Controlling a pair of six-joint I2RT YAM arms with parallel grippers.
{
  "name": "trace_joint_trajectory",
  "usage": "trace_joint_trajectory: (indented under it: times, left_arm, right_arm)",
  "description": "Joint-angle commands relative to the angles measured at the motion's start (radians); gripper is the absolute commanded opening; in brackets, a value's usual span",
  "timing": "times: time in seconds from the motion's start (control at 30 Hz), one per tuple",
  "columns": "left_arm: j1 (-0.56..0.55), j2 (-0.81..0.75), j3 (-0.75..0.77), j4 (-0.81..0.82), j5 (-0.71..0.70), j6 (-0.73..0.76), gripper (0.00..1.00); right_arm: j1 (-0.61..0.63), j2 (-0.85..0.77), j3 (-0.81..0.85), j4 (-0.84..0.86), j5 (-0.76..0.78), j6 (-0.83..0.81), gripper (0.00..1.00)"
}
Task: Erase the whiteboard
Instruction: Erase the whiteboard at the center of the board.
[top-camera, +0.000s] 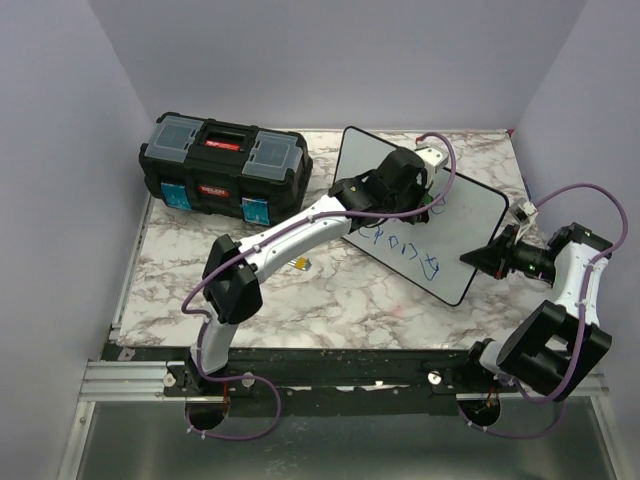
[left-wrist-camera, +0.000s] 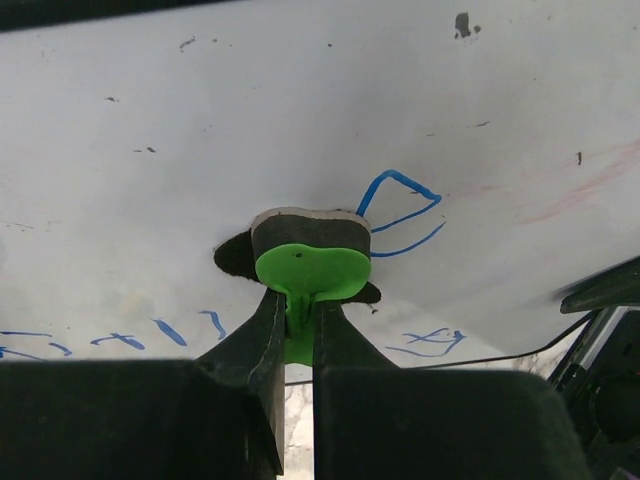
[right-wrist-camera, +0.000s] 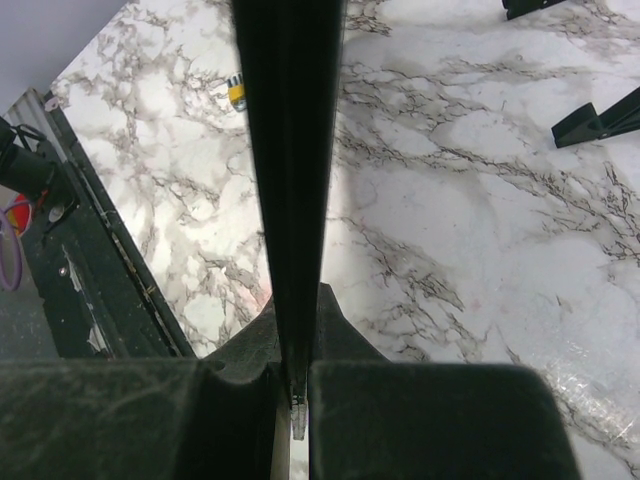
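Observation:
The whiteboard (top-camera: 478, 218) stands tilted at the centre right of the table, with blue lettering (top-camera: 405, 248) along its lower part. My left gripper (top-camera: 400, 185) reaches over the board. In the left wrist view, this gripper (left-wrist-camera: 298, 305) is shut on the handle of a green eraser (left-wrist-camera: 310, 262). The eraser's dark pad is pressed on the whiteboard (left-wrist-camera: 300, 100) just left of a blue scribble (left-wrist-camera: 400, 200). My right gripper (top-camera: 487, 257) is at the board's right edge. In the right wrist view, this gripper (right-wrist-camera: 297, 340) is shut on the board's black rim (right-wrist-camera: 290, 150), seen edge-on.
A black toolbox (top-camera: 222, 165) with a red label sits at the back left. A small yellow item (top-camera: 302, 264) lies on the marble table (top-camera: 300, 305) under my left arm. Black feet (right-wrist-camera: 597, 118) show behind the board. A metal rail (top-camera: 130, 378) runs along the near edge.

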Motion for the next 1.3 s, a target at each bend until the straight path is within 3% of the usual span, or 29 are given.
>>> trace_joint_trajectory:
  times: [0.0,0.13,0.57,0.77,1.07,1.27]
  left_arm:
    - [0.036,0.052,0.114,-0.036,-0.035,0.032,0.0]
    - [0.037,0.049,0.115,-0.041,-0.028,0.034,0.0]
    - [-0.034,0.019,-0.091,0.049,0.008,-0.044,0.0]
    - [-0.035,0.023,-0.051,0.032,-0.002,-0.024,0.0]
    - [0.026,0.062,0.161,-0.048,-0.047,0.02,0.0]
    - [0.012,0.036,0.094,-0.018,-0.031,-0.007,0.0]
  right_arm:
    - [0.022,-0.029,0.006,-0.021,-0.042,-0.082,0.01]
    - [0.022,-0.029,0.007,-0.021,-0.042,-0.083,0.01]
    - [0.023,-0.025,0.005,-0.021,-0.04,-0.083,0.01]
    - [0.023,-0.025,0.005,-0.021,-0.04,-0.083,0.0]
    - [0.022,-0.027,0.005,-0.021,-0.039,-0.084,0.01]
    - [0.022,-0.027,0.005,-0.021,-0.04,-0.083,0.01]
